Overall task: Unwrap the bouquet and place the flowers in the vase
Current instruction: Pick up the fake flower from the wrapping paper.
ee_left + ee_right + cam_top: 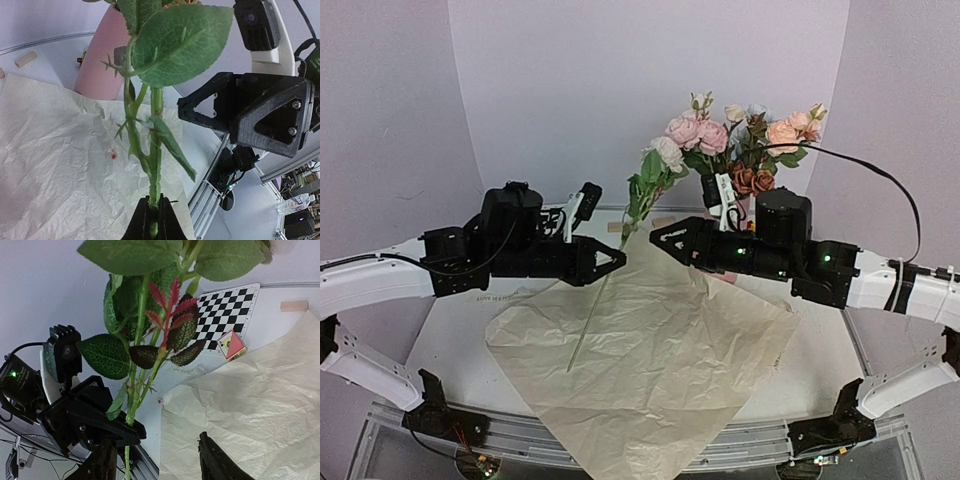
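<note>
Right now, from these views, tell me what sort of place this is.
Probably a robotics lab test booth: plain flat white walls, a checkerboard calibration board, and an aluminium frame along the near edge.

white table (455,325); crinkled paper (650,360), pink vase (97,60)

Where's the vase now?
Left wrist view: vase upper left, just beyond the paper; from above, right of centre behind the right arm, flowers in it.

Left end effector (616,259) pinched closed, right end effector (660,236) jaws apart, tips facing
</note>
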Controlling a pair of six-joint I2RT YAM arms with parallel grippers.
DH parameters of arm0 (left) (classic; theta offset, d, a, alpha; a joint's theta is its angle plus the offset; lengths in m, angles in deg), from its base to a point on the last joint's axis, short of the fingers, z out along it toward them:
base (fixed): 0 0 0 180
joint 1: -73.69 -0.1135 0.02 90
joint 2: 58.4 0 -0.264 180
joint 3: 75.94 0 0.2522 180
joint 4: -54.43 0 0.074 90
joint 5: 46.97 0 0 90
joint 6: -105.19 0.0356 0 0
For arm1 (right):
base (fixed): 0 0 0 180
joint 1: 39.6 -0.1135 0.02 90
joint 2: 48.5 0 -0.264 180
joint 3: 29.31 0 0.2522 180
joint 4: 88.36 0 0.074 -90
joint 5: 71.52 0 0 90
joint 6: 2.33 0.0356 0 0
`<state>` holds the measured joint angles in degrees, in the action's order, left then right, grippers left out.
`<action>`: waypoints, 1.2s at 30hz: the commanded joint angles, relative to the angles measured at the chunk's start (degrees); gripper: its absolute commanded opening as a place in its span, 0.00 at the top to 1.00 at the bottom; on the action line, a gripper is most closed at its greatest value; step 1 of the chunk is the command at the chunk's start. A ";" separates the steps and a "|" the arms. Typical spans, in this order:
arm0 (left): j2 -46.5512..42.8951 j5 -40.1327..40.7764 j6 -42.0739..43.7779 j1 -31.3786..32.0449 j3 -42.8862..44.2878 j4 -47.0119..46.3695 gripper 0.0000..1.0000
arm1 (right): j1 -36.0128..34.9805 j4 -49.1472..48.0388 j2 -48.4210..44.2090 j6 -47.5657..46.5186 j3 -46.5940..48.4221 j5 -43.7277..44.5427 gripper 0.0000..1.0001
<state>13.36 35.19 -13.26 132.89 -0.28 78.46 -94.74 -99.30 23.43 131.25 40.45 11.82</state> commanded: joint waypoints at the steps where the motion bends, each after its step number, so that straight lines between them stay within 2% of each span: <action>1: -5.07 0.19 0.47 0.19 -1.72 -4.46 1.00 | -1.73 -7.51 3.73 1.21 5.58 4.43 0.45; 9: -9.68 1.75 -0.37 0.20 -4.90 -4.37 1.00 | -4.90 -7.55 12.83 1.50 15.77 7.02 0.46; 12: -10.93 2.14 -0.59 0.21 -5.65 -4.37 1.00 | -6.03 -7.48 14.79 1.88 17.68 9.39 0.51; 18: -13.61 4.09 -0.51 0.18 -7.24 -4.04 1.00 | -7.54 -6.58 18.23 2.49 21.30 9.29 0.55; 21: -14.60 5.26 -0.26 0.21 -7.65 -3.62 1.00 | -8.25 -6.03 19.39 2.56 22.37 9.31 0.62; 25: -15.24 6.30 0.06 0.22 -8.30 -3.24 0.99 | -8.63 -5.01 20.36 1.90 23.96 9.18 0.84; 27: -15.07 5.95 0.17 0.21 -8.51 -3.15 0.89 | -8.70 -3.68 20.73 0.52 25.42 9.26 0.97; 28: -14.97 5.49 0.22 0.24 -8.57 -3.14 0.77 | -8.69 -2.87 20.79 -0.66 26.18 9.27 1.00; 29: -14.97 5.25 0.28 0.23 -8.62 -3.10 0.59 | -8.72 -2.18 20.68 -1.95 26.75 9.31 1.00; 33: -16.99 6.97 0.07 0.21 -9.94 -3.13 0.22 | -8.69 0.06 18.22 -10.47 27.52 9.49 1.00; 35: -18.47 8.14 -0.15 0.21 -10.78 -3.14 0.09 | -8.66 0.62 16.24 -16.35 26.96 9.69 1.00; 36: -19.15 9.04 -0.19 0.21 -11.11 -3.14 0.07 | -8.64 1.03 14.87 -19.30 26.78 10.21 1.00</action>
<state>-2.17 40.96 -13.41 132.92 -10.22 77.23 -103.37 -98.82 43.88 125.23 65.20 20.61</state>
